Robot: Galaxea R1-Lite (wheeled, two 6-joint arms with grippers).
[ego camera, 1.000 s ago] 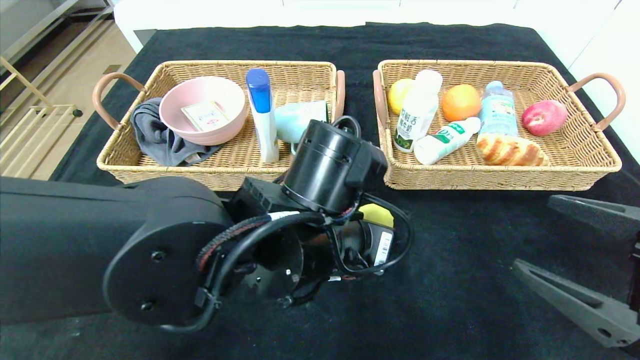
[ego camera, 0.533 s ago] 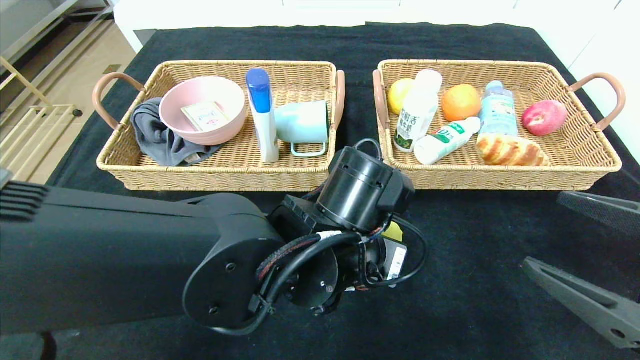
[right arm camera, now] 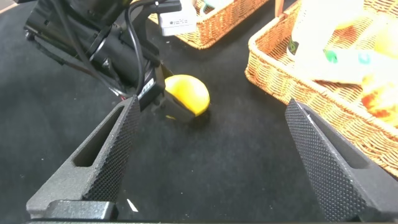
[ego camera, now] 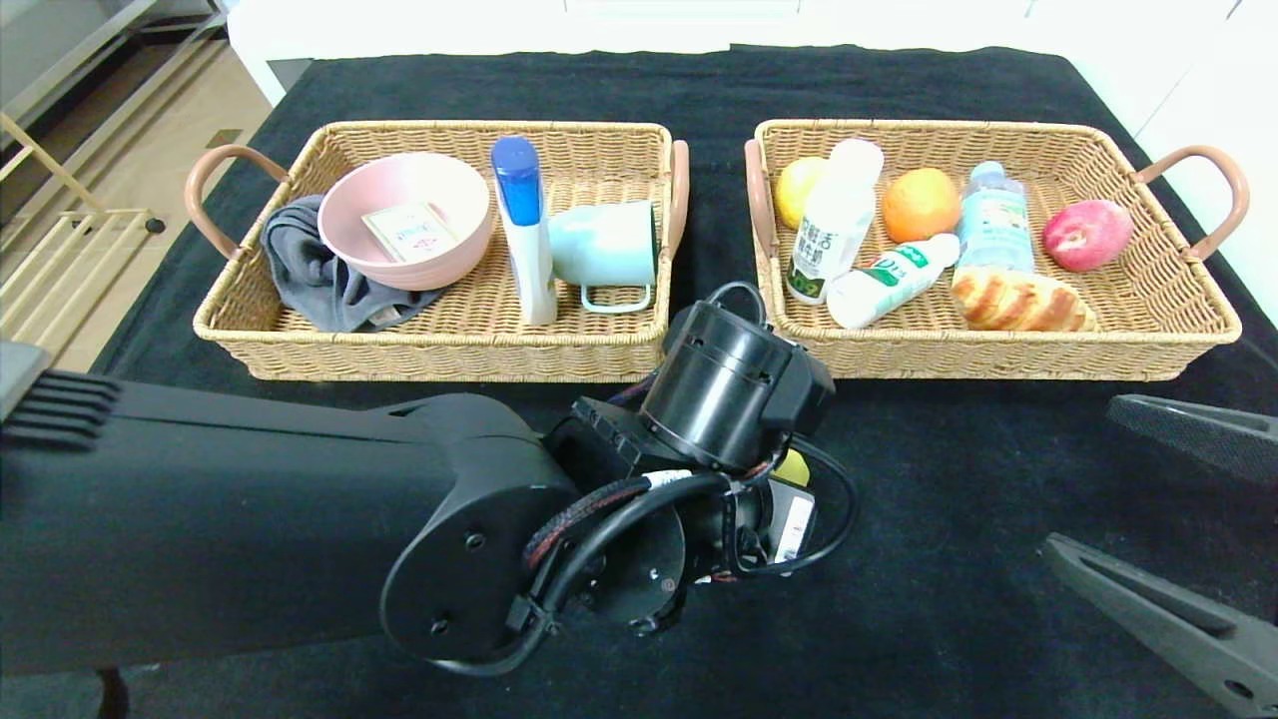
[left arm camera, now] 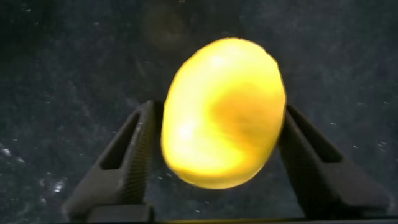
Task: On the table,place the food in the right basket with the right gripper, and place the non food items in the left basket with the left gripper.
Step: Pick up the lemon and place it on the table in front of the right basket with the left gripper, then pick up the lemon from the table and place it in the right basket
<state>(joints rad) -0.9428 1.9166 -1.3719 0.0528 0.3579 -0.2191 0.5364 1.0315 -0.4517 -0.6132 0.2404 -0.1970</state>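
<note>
The left tool (left arm camera: 217, 162) straddles the yellow lemon (left arm camera: 222, 112) on the tabletop (ego camera: 949, 499); whether it grips is unclear. From the head, its arm hides most of it. The right tool (right arm camera: 217, 162) gapes wide.

Bright, even overhead light; the left wrist view's yellow ball (left arm camera: 222, 112) glares, blurred and overexposed.

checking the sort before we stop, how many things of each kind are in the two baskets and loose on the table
Fruit: 4 (lemon, orange, apple, yellow fruit on the table between the left gripper jaws)
Bottles: 4 (three right basket, one blue-capped left basket)
Bread: 1
Bowl: 1
Mug: 1
Cloth: 1
Packet: 1
Total: 13
</note>
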